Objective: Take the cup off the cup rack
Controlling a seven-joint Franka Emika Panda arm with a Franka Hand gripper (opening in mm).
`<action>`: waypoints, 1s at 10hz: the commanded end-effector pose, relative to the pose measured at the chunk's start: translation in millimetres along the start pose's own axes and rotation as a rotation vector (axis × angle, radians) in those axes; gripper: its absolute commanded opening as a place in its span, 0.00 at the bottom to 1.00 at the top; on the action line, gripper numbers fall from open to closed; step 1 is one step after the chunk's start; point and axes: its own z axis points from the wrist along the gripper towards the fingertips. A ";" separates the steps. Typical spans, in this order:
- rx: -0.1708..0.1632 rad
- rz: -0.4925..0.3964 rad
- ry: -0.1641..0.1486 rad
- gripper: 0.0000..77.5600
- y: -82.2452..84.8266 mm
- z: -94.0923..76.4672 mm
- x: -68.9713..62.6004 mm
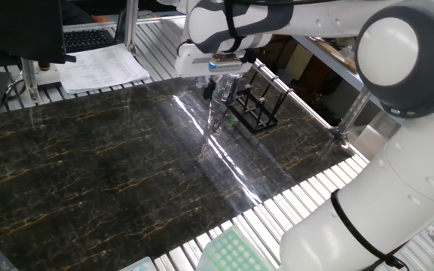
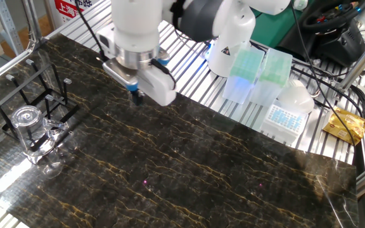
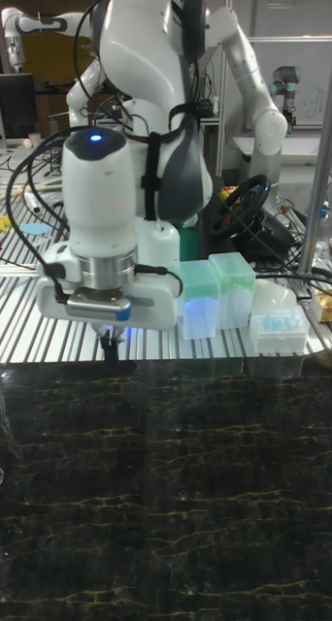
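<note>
My jaws hang empty above the dark marbled worktop, touching nothing; they are fully shut, their dark fingertips showing beneath the white hand. I judge this the approach, with the grasp not yet made. The clear glass cup sits upside down at the near end of the black wire cup rack, well apart from me. Next I need to line up over the cup and descend around it.
</note>
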 end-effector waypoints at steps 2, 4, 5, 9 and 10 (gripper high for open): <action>0.022 0.022 -0.008 0.00 -7.4 -0.3 -6.8; 0.017 0.013 -0.004 0.00 -7.8 0.4 -7.4; 0.013 0.005 -0.002 0.00 -7.5 1.3 -7.5; 0.015 0.003 -0.004 0.00 -6.5 4.1 -7.8; 0.016 0.004 -0.008 0.00 -5.8 6.1 -8.1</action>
